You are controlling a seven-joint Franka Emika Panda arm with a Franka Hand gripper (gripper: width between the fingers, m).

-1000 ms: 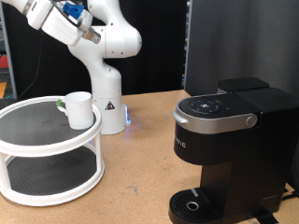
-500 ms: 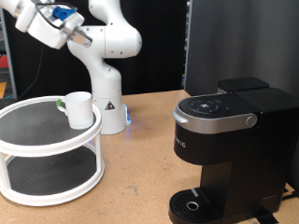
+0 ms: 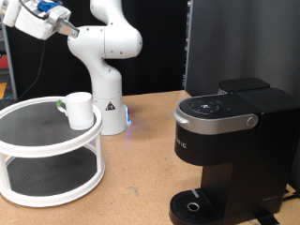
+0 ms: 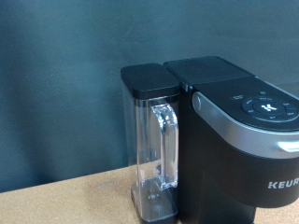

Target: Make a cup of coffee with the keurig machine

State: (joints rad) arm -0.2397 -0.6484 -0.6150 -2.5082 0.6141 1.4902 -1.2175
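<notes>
The white cup [image 3: 79,110] stands upright on the top tier of a round white two-tier stand [image 3: 37,145] at the exterior view's left. The black keurig machine [image 3: 230,150] stands at the exterior view's right, lid shut, with nothing on its round drip base [image 3: 194,206]. My gripper [image 3: 13,17] is high in the exterior view's top left corner, partly cut off by the frame edge, well above the cup and far from the machine. No fingers show in the wrist view, which shows the machine [image 4: 243,131] and its clear water tank [image 4: 154,154].
The white robot base [image 3: 108,84] stands behind the stand. A dark panel [image 3: 244,42] rises behind the machine. Bare brown tabletop [image 3: 141,178] lies between the stand and the machine.
The arm's hand has swung up and towards the exterior view's left, further from the machine. The cup and machine have not moved.
</notes>
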